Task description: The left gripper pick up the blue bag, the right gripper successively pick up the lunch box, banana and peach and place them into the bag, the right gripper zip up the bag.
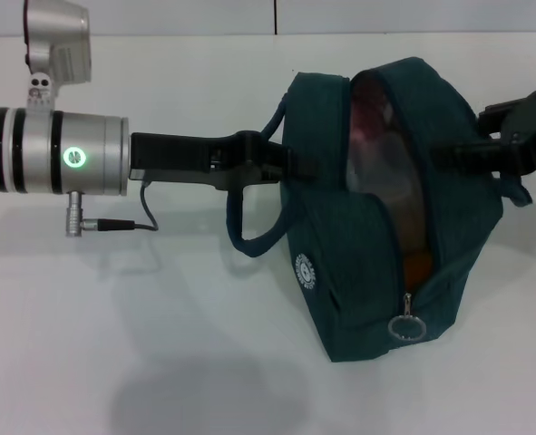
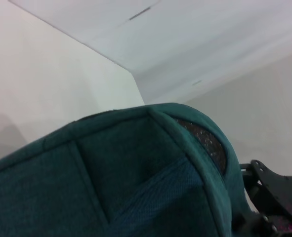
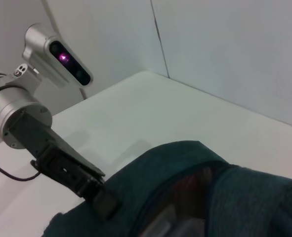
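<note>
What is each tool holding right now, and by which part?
The left tool grips the blue bag at its side, by the handle. The right tool meets the bag's opposite side; whether it grips there cannot be told.

Head view: from above, facing forward and down over the white table (image 1: 204, 381). Left wrist view: pressed close against the blue bag (image 2: 111, 187), facing rightward to the far wall. Right wrist view: just above the bag, facing leftward. All three share the bag.
</note>
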Robot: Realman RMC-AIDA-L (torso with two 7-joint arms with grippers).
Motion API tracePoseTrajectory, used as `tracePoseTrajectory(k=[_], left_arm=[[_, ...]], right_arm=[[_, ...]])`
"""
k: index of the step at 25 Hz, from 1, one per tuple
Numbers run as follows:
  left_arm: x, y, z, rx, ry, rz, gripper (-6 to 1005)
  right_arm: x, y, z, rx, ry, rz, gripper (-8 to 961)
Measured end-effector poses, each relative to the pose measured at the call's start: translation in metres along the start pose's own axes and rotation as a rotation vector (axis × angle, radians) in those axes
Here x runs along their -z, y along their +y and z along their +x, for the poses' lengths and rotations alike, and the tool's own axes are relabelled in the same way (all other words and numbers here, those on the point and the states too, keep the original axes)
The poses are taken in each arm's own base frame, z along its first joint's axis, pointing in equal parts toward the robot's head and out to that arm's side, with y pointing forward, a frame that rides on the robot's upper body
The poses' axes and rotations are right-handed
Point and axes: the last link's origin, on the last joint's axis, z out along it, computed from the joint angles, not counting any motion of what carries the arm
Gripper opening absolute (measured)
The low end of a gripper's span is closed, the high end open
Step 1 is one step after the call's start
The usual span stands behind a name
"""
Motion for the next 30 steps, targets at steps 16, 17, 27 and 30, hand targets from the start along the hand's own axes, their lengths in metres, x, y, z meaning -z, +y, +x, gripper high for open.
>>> tracePoseTrajectory(k=[16, 17, 27, 30], left_arm=[[0.003, -0.005, 0.001, -0.006, 0.028, 0.026, 33], [0.003, -0.005, 0.001, -0.006, 0.028, 0.025, 33], [0.003, -0.005, 0.000, -0.003, 0.039, 0.014, 36], [0.004, -0.005, 0.000, -0.006, 0.050, 0.009, 38]], right_arm=[[0.044, 0.001, 0.013, 0.091, -0.339, -0.169, 781], [0.046, 0.004, 0.017, 0.122, -0.335, -0.197, 779], [0.057, 0.042, 0.077, 0.370, -0.139, -0.464, 768], [0.055, 0.040, 0.095, 0.330, -0.087, -0.468, 764]])
